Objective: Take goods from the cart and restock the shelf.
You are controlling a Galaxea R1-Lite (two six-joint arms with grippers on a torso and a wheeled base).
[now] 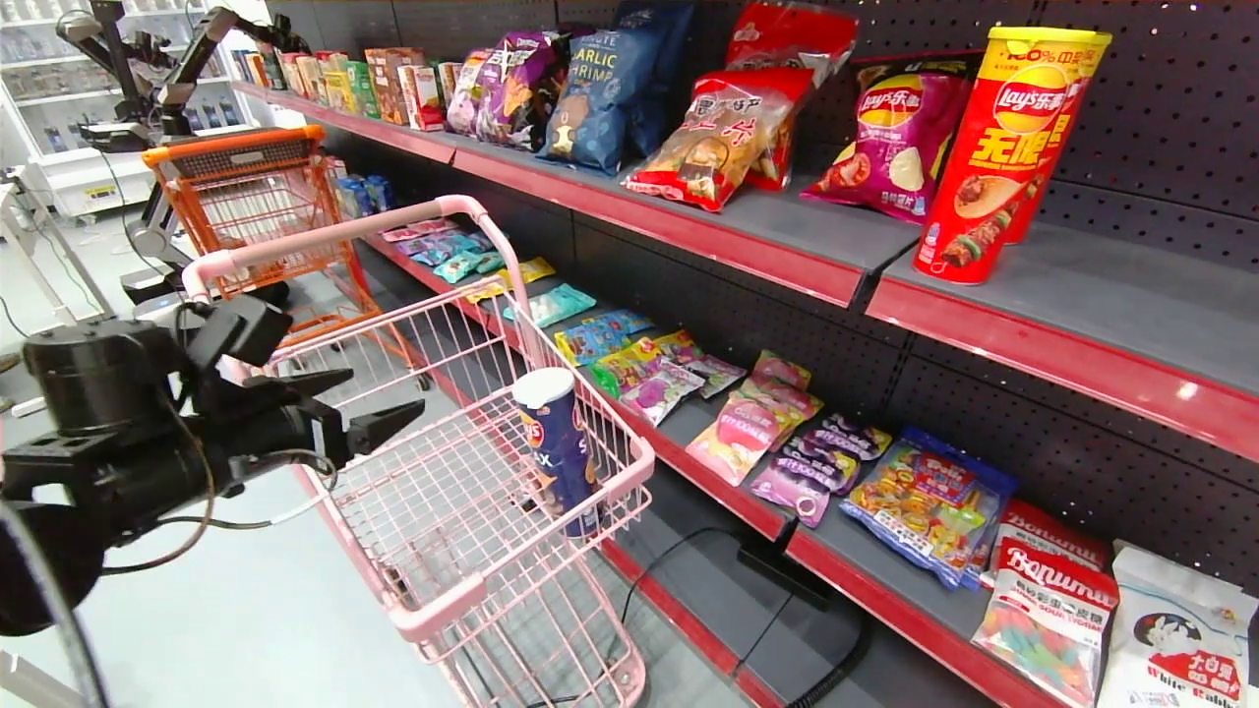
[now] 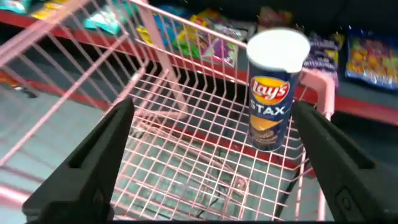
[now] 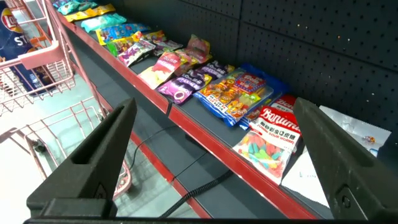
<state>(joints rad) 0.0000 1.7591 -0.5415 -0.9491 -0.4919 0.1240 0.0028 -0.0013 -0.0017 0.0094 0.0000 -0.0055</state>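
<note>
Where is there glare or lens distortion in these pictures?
Head view: a glare spot on the upper shelf's red edge; the shelves lean as through a wide lens. Left wrist view: the can's white lid shines almost blank. Right wrist view: light glints on the candy bags.

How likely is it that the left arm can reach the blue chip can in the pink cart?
Probably yes: the open left gripper hovers over the pink cart, facing the upright blue chip can, with nothing between them.
</note>
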